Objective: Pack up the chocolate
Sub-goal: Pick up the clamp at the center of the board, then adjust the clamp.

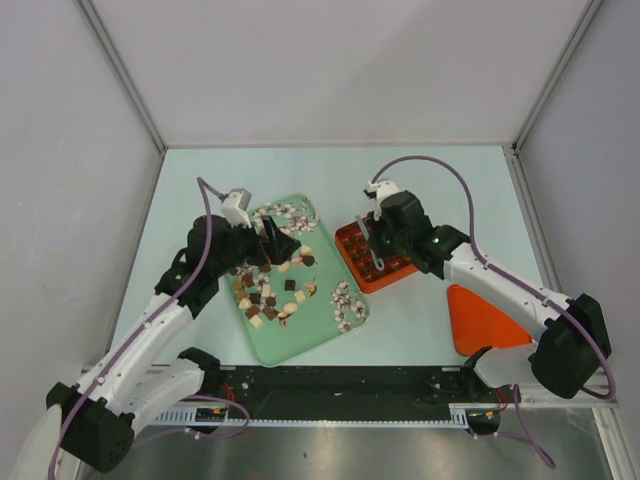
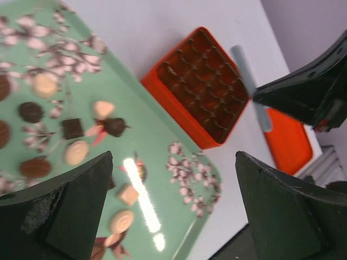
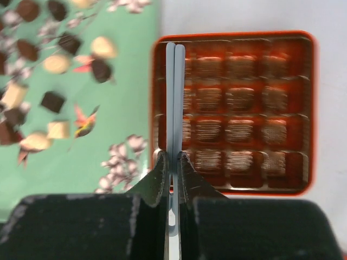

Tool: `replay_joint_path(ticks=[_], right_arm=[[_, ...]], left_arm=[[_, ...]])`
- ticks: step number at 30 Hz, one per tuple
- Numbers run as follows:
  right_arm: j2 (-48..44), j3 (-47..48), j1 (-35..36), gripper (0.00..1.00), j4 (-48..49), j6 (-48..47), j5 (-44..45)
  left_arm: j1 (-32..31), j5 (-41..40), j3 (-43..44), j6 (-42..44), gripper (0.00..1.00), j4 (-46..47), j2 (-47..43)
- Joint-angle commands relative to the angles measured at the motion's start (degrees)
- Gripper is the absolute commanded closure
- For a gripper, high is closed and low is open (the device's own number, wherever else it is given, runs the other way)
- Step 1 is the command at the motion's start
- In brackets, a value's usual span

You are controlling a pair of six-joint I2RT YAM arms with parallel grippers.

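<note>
Many chocolates beneath spread left gripper; right gripper clamps tweezers along box edge.

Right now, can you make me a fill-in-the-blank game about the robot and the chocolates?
1. The chocolates lie on a ____ tray with flowers on it.
2. The right gripper is shut on thin tweezers over the square ____ box with a grid of cells.
3. The left gripper hangs over the tray with its jaws ____.

Missing words: green; orange; open.
</note>
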Motion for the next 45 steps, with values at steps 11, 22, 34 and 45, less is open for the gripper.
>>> replay_joint_path(ticks=[11, 22, 34, 45], right_arm=[[2.28, -0.02, 17.08, 1.0, 10.71, -0.47, -0.42], [1.75, -2.04, 17.96, 1.0, 15.28, 0.15, -4.2], [1.67, -3.44, 18.05, 1.0, 17.57, 0.06, -4.29], [1.14, -4.59, 18.05, 1.0, 19.06, 0.5, -6.05]], left_arm=[[-10.14, -2.56, -4.71, -20.23, 0.0, 23.19, 7.48], [-11.38, -6.53, -10.51, -27.35, 0.17, 28.37, 8.53], [-12.0, -6.18, -12.36, -31.22, 0.48, 32.33, 10.47], [-12.08, -6.36, -13.94, -33.42, 0.75, 34.35, 11.0]])
